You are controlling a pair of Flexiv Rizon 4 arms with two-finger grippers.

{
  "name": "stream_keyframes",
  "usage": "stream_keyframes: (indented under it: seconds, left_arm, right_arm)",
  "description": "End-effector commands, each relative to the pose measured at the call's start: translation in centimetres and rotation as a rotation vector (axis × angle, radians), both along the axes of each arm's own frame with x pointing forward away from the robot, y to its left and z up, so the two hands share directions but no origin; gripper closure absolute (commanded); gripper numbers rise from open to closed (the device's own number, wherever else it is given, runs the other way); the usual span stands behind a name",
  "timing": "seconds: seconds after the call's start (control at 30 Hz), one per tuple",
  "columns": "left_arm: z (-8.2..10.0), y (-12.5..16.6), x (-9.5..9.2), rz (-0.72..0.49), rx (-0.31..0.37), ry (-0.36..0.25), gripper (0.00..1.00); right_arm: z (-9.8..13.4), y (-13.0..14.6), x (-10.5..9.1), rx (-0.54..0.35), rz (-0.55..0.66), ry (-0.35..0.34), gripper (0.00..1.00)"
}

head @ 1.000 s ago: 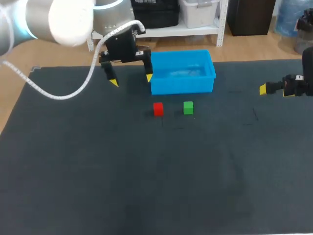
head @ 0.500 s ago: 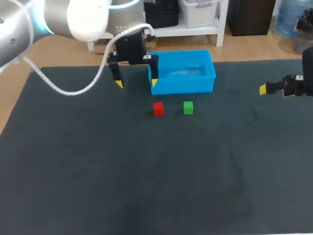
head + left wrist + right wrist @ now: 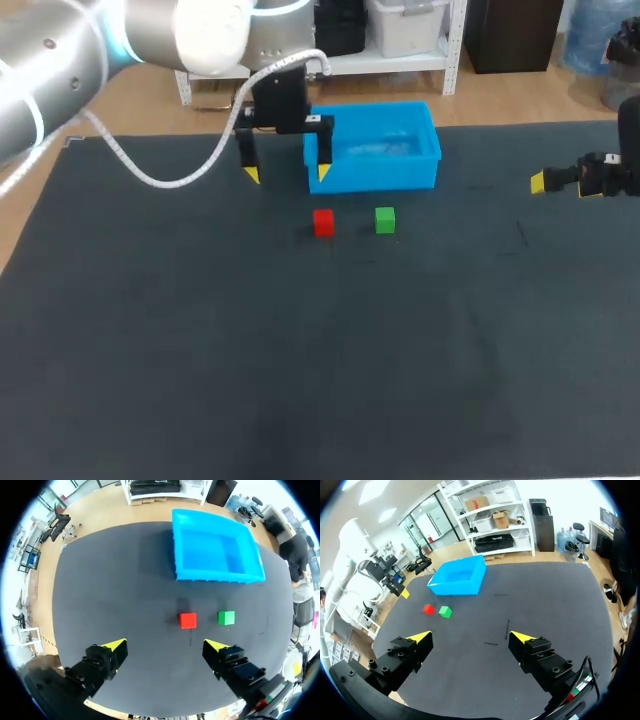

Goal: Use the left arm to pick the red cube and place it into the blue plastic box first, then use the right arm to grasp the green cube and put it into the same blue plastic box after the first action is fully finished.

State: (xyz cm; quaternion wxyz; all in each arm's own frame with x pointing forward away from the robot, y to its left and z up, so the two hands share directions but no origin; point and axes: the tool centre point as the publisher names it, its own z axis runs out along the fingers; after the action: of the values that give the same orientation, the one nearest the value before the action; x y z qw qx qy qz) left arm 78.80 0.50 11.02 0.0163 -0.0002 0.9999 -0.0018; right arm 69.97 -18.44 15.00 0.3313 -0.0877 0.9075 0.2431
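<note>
The red cube (image 3: pixel 323 222) sits on the dark table mat, with the green cube (image 3: pixel 385 220) a short way to its right. Behind them stands the blue plastic box (image 3: pixel 375 147), with nothing in it. My left gripper (image 3: pixel 286 175) hangs open above the mat by the box's left front corner, behind and left of the red cube. In the left wrist view the red cube (image 3: pixel 187 620) lies ahead of the open left gripper (image 3: pixel 166 645), the green cube (image 3: pixel 226 617) beside it. My right gripper (image 3: pixel 471 637) is open and empty at the table's right edge, far from both cubes (image 3: pixel 428 609).
The dark mat (image 3: pixel 300 350) covers the whole table. A white cable (image 3: pixel 170 180) loops from my left arm over the mat's back left part. Thin marks show on the mat near the right side (image 3: pixel 520 235).
My left gripper has moved right and slightly forward, from left of the box to its left front corner. The cubes, the box and the right arm have stayed in place.
</note>
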Motion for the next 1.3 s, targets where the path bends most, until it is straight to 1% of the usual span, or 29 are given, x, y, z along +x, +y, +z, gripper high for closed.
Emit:
stream_keyframes:
  seconds: [0.03, 0.6, 0.97, 1.23, 1.3]
  left_arm:
    - [-0.4, -0.6, 0.7, 0.0, 0.009, 0.058, 0.0]
    - [-1.6, -1.8, 1.3, 0.002, 0.0, 0.051, 0.0]
    - [-3.4, -2.8, 0.9, -0.002, -0.006, 0.062, 0.0]
    - [-4.3, -2.9, 1.0, 0.009, -0.005, 0.056, 0.0]
    - [-4.5, -2.8, 1.0, 0.007, 0.005, 0.045, 0.0]
  right_arm:
    - [0.0, 0.0, 0.1, 0.0, 0.001, 0.0, 0.0]
    - [0.0, 0.0, 0.1, 0.0, 0.001, 0.0, 0.0]
    - [0.0, 0.0, 0.1, 0.0, 0.001, 0.0, 0.0]
    - [0.0, 0.0, 0.1, 0.0, 0.001, 0.0, 0.0]
    - [0.0, 0.0, 0.1, 0.0, 0.001, 0.0, 0.0]
